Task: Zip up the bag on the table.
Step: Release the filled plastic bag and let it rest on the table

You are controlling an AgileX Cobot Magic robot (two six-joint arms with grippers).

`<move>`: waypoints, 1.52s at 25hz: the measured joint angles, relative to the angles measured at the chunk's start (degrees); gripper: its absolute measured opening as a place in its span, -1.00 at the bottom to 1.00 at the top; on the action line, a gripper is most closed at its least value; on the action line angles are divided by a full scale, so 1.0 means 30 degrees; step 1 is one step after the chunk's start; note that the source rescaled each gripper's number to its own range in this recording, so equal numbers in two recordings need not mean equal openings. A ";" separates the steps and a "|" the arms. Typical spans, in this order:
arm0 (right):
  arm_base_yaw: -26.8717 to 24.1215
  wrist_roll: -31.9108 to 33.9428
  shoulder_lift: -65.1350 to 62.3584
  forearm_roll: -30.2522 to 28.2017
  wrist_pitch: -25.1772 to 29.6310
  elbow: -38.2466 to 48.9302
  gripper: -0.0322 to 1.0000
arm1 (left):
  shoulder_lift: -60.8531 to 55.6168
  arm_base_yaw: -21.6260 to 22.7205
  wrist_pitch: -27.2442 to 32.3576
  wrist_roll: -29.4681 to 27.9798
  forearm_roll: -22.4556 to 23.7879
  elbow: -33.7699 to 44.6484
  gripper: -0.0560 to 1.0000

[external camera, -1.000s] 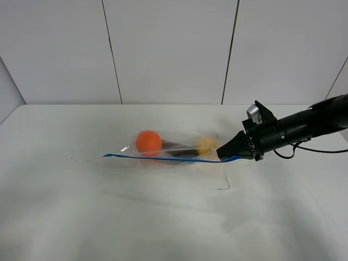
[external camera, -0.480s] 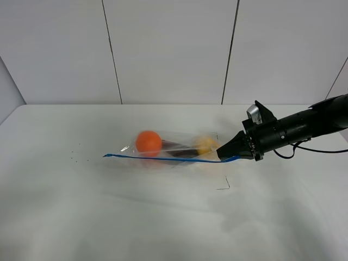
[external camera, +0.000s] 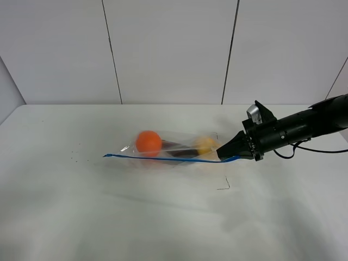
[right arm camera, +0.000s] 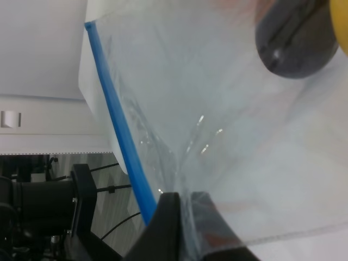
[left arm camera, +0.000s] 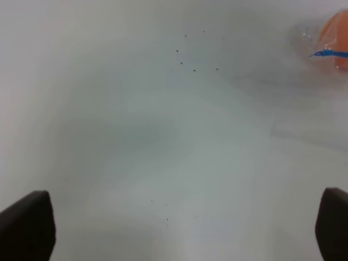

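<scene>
The clear bag (external camera: 174,147) lies on the white table (external camera: 163,217), its blue zipper strip (external camera: 168,159) along the near edge. An orange ball (external camera: 148,142), a dark oblong item (external camera: 179,150) and a yellow fruit (external camera: 205,144) show through it. My right gripper (external camera: 223,154) is shut on the bag's right end by the strip; the right wrist view shows the fingers (right arm camera: 168,217) pinching the plastic beside the blue strip (right arm camera: 117,119). My left gripper (left arm camera: 179,228) is open over bare table, far from the bag; the orange ball (left arm camera: 334,32) shows at that view's edge.
A small black mark (external camera: 223,185) lies on the table in front of the bag's right end, and tiny dark specks (external camera: 76,152) lie left of the bag. White wall panels (external camera: 168,49) stand behind the table's far edge.
</scene>
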 joint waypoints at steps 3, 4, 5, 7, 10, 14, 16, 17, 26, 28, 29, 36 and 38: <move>0.0000 0.0000 0.0000 0.0000 0.0000 0.0000 -0.94 | 0.0000 0.0000 0.0000 0.0000 0.0000 0.0000 1.00; 0.0000 0.0000 0.0000 0.0000 0.0000 0.0000 -0.93 | 0.0000 0.0000 0.0000 0.0000 0.0000 0.0000 1.00; 0.0000 0.0000 0.0000 0.0000 0.0000 0.0000 -0.88 | 0.0000 0.0000 0.0000 0.0000 0.0000 0.0000 1.00; 0.0000 0.0000 0.0000 -0.0006 0.0000 0.0000 -0.53 | 0.0000 0.0000 0.0000 0.0000 0.0000 0.0000 1.00; 0.0000 0.0082 0.0000 -0.0043 0.0015 0.0000 0.53 | 0.0000 0.0000 0.0000 0.0000 0.0000 0.0000 1.00; 0.0000 0.0150 0.0000 -0.0080 0.0015 0.0000 0.94 | 0.0000 0.0000 0.0000 0.0000 0.0000 0.0000 1.00; 0.0000 0.0150 0.0000 -0.0080 0.0015 0.0000 0.98 | 0.0000 0.0000 0.0000 0.0000 0.0000 0.0000 1.00; 0.0000 0.0102 0.0000 -0.0080 0.0015 0.0000 0.99 | 0.0000 0.0000 0.0000 0.0000 0.0000 0.0000 1.00; 0.0000 0.0096 0.0000 0.0019 0.0015 0.0000 1.00 | 0.0000 0.0000 0.0000 0.0000 0.0000 0.0000 1.00; 0.0000 0.0161 0.0000 0.0019 0.0015 0.0000 1.00 | 0.0000 0.0000 0.0000 0.0000 0.0000 0.0000 1.00; 0.0000 0.0160 0.0000 0.0019 0.0015 0.0000 1.00 | 0.0000 0.0000 0.0000 0.0000 0.0000 0.0000 1.00; 0.0000 0.0512 -0.0158 -0.0694 0.0015 0.0000 1.00 | 0.0000 0.0000 0.0000 0.0000 0.0000 0.0000 1.00; 0.0000 0.0794 -0.0617 -0.1255 0.0015 0.0000 1.00 | 0.0000 0.0000 0.0000 0.0000 0.0000 0.0000 1.00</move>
